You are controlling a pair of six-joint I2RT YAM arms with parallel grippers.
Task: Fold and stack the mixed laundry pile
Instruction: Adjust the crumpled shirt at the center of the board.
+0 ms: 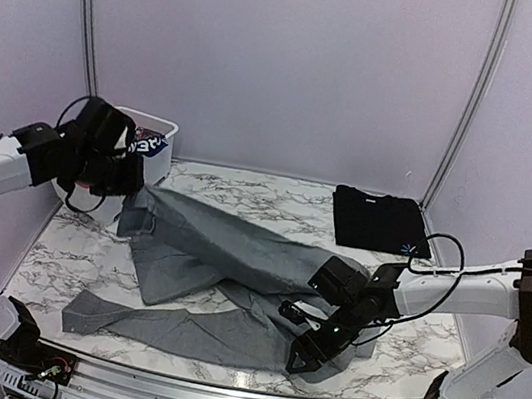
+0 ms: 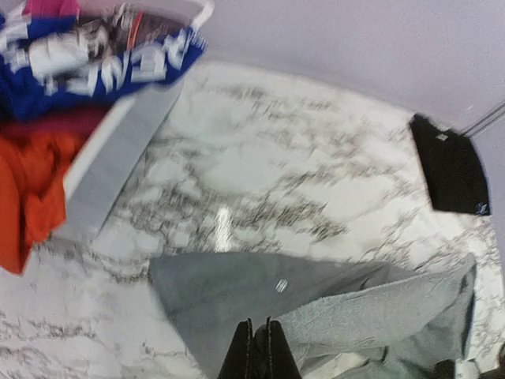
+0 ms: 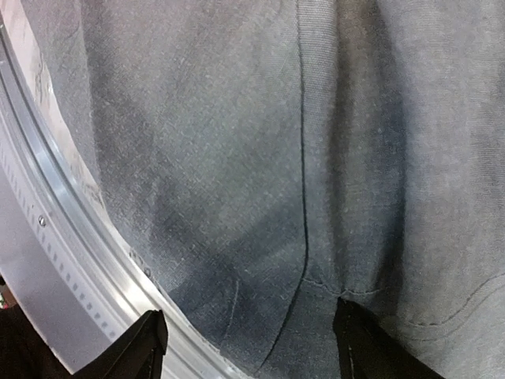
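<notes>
The left gripper [image 2: 257,349] is closed tight on an edge of the grey garment [image 1: 227,254], just beside the white basket [image 1: 161,127]. The garment spreads over the desk [image 1: 64,259] away from the basket. The right gripper [image 3: 248,347] is wide open above the garment's near edge. The folded black garment [image 1: 379,221] lies well apart from the basket.

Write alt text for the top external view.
A rumpled grey fabric garment sprawls across the marble-patterned table, left gripper shut on its far-left corner, right gripper open over its near edge. A folded black T-shirt lies back right, a white plastic basket back left.
</notes>
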